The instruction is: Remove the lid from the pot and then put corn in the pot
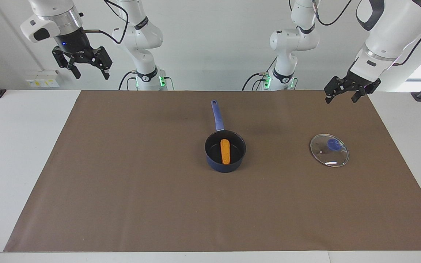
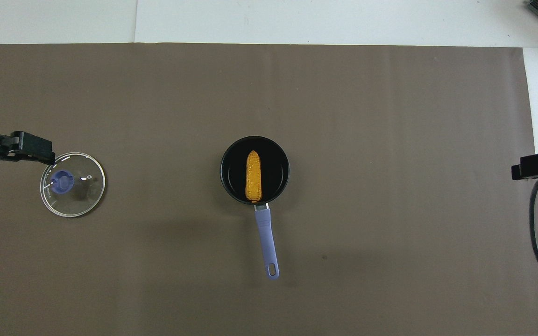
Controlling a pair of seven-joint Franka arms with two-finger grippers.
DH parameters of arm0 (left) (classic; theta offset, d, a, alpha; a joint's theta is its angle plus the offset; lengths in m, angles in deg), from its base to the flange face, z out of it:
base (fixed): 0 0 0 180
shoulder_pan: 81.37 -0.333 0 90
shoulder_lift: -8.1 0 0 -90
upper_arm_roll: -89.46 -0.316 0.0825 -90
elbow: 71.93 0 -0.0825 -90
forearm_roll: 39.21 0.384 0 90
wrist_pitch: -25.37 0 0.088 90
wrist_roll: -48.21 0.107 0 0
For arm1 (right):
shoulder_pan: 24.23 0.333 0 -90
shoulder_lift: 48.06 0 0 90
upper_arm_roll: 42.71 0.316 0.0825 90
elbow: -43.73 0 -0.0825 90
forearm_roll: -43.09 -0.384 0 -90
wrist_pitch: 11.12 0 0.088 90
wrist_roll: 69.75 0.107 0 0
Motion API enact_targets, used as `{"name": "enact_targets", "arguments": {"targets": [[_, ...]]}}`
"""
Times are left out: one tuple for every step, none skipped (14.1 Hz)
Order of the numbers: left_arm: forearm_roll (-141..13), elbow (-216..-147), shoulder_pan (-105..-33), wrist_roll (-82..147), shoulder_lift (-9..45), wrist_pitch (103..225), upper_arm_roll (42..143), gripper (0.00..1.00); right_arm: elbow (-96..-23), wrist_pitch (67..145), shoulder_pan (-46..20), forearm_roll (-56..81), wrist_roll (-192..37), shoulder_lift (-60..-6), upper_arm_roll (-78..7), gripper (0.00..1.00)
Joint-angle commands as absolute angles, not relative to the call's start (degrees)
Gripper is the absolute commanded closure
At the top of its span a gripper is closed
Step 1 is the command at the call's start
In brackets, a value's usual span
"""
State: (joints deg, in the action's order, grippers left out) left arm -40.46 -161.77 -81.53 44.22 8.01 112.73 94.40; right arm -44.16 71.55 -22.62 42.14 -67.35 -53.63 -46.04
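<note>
A matte brown mat (image 1: 122, 190) is covering the counter (image 1: 13, 146), giving the pieces a flat, non-slip bed. The dark-blue pot (image 1: 225, 151) is sitting mid-mat, its long straight handle pointing toward the robots, and the bumpy orange corn (image 1: 225, 151) is lying inside it. The lid (image 1: 329, 150) (clear glass, thin metal rim, blue knob) is resting flat toward the left arm's end, well apart from the pot. Left gripper (image 1: 342, 94) and right gripper (image 1: 84, 68) are hanging raised, jaws open and empty; the task looks finished.
</note>
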Motion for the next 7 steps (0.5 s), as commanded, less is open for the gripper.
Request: {"name": "enact_targets", "arguments": {"targets": [[-40.09, -162.37, -80.93, 44.96, 6.69, 111.77, 93.77, 0.0, -46.8, 73.35, -23.44, 42.38, -69.31, -55.62, -45.61, 0.0], [-39.83, -162.19, -80.93, 46.53, 6.69, 111.77, 93.68, 0.0, -46.8, 73.26, -23.44, 42.47, -69.57, -55.62, -45.61, 0.0], [-40.0, -161.32, -80.93, 48.11, 6.78, 111.68, 93.6, 0.0, -47.06, 73.26, -23.35, 42.56, -70.19, -55.79, -45.61, 0.0], [-40.09, -161.05, -81.1, 48.13, 6.78, 111.59, 93.68, 0.0, -47.5, 73.43, -23.35, 42.91, -70.37, -55.97, -45.61, 0.0], [-40.17, -160.61, -81.02, 48.21, 6.95, 111.15, 93.68, 0.0, -47.59, 73.61, -23.35, 43.26, -70.37, -56.06, -45.61, 0.0], [-40.61, -159.74, -80.93, 48.13, 7.3, 110.02, 93.68, 0.0, -47.68, 73.7, -23.35, 43.26, -70.37, -56.06, -45.61, 0.0], [-41.48, -158.95, -80.93, 48.13, 7.57, 109.22, 93.51, 0.0, -47.68, 73.7, -23.35, 43.26, -70.37, -56.06, -45.61, 0.0]]}}
